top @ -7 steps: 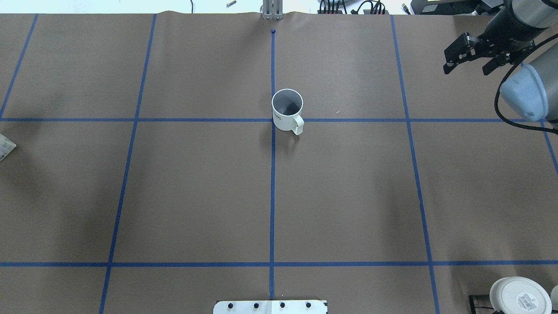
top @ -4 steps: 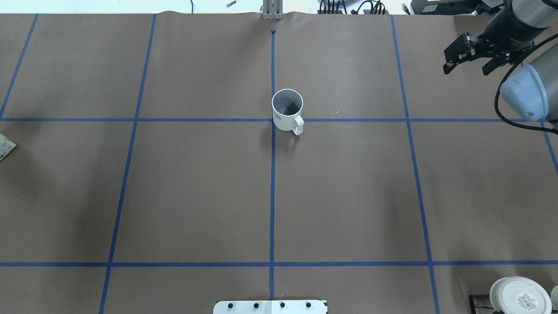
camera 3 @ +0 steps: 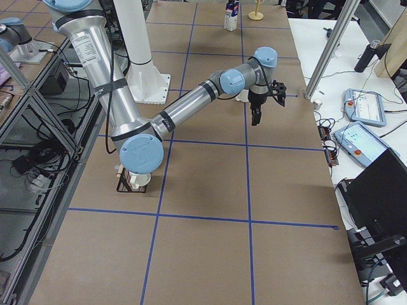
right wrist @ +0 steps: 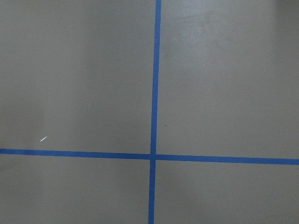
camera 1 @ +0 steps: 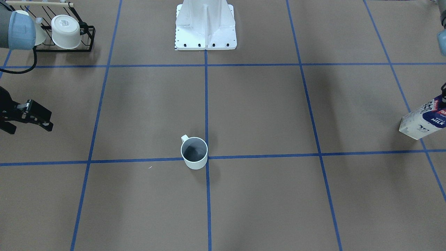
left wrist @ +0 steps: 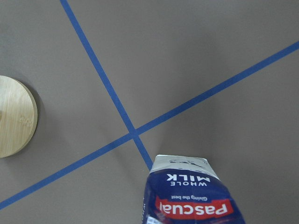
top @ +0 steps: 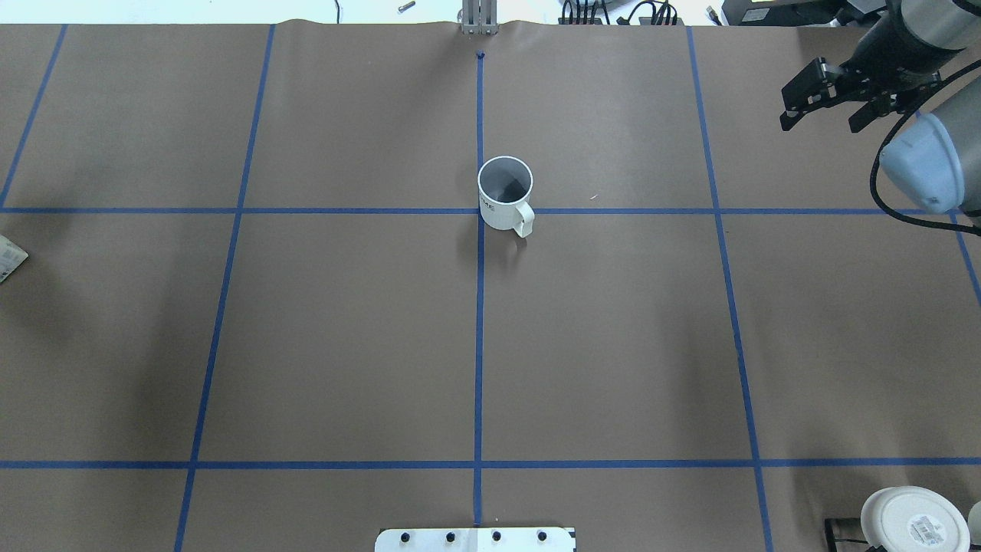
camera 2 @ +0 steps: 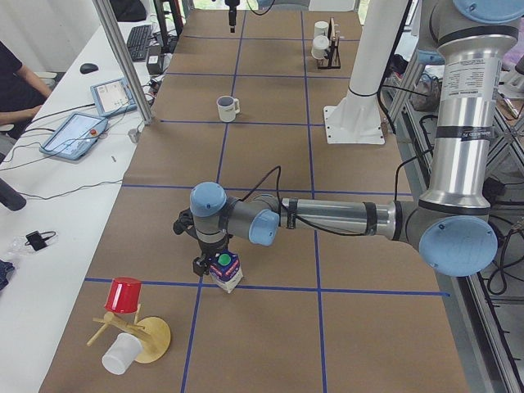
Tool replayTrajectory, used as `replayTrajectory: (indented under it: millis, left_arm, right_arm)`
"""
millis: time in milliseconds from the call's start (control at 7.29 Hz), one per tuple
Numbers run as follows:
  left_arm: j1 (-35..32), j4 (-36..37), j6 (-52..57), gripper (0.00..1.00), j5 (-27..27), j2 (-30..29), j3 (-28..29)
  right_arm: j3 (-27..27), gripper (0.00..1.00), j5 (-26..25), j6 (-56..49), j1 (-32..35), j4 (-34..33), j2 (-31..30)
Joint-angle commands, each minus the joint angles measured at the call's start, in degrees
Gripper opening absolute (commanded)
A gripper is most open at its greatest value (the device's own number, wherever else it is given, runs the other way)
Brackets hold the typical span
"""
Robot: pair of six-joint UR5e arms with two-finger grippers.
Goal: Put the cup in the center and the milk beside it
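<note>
The cup [top: 505, 192] is a small white mug with a dark grey inside. It stands upright at the central tape crossing, handle toward the robot, and also shows in the front view [camera 1: 194, 152]. The milk [camera 1: 423, 122], a navy and white carton with a green cap [camera 2: 223, 260], stands far out on my left side. Only its corner [top: 9, 257] shows overhead. My left gripper [camera 2: 214, 264] is down at the carton's top, and I cannot tell whether it is shut. The left wrist view shows the carton [left wrist: 191, 193] close below. My right gripper [top: 820, 121] is open and empty, far right of the cup.
A black rack with white cups [camera 1: 66, 28] stands by my right side near the white robot base [camera 1: 205, 24]. A wooden cup stand with a red cup [camera 2: 124, 296] stands near the milk, and its round base [left wrist: 14, 116] shows in the left wrist view. Blue tape lines grid the brown table.
The milk's corner at the overhead view's left edge has slid slightly further left. The cup and the right gripper have stayed almost still.
</note>
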Motion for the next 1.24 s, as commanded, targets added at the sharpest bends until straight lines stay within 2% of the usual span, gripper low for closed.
replayTrajectory:
  millis: [0,137,412,549,686,824,961,1098]
  left_arm:
    - [0.05,0.07,0.04,0.17,-0.41,0.76,-0.78]
    - [0.05,0.25,0.13,0.00,-0.58,0.94,-1.22]
    - [-0.21,1.38,0.22,0.00,-2.07,0.94,-3.23]
    - [-0.13,6.52,0.22,0.00,-2.17,0.33,-6.29]
    - [-0.21,15.62,-0.56,0.00,-2.08,-3.24,-10.32]
    - [-0.22,26.94,-1.35,0.00,-2.08,-10.85,-11.93]
    - [0.39,34.88,-6.15,0.00,-2.08,-18.32,-11.94]
    - [4.66,37.31,-16.55,0.00,-1.65,-23.70,-11.77]
  right_arm:
    - [0.07,1.00,0.11,0.00,0.01,0.00,0.04]
    - [0.25,1.00,0.11,0.09,0.01,0.00,0.04]
    - [0.34,1.00,0.28,0.09,0.01,0.00,0.04]
    - [0.34,1.00,0.37,0.09,0.01,-0.09,0.04]
    - [0.25,1.00,0.46,0.00,0.10,0.00,-0.05]
    - [0.25,1.00,0.46,0.00,0.19,0.00,-0.14]
    - [0.16,1.00,0.46,-0.09,0.28,0.09,-0.23]
    - [0.08,1.00,0.46,-0.09,0.36,0.09,-0.23]
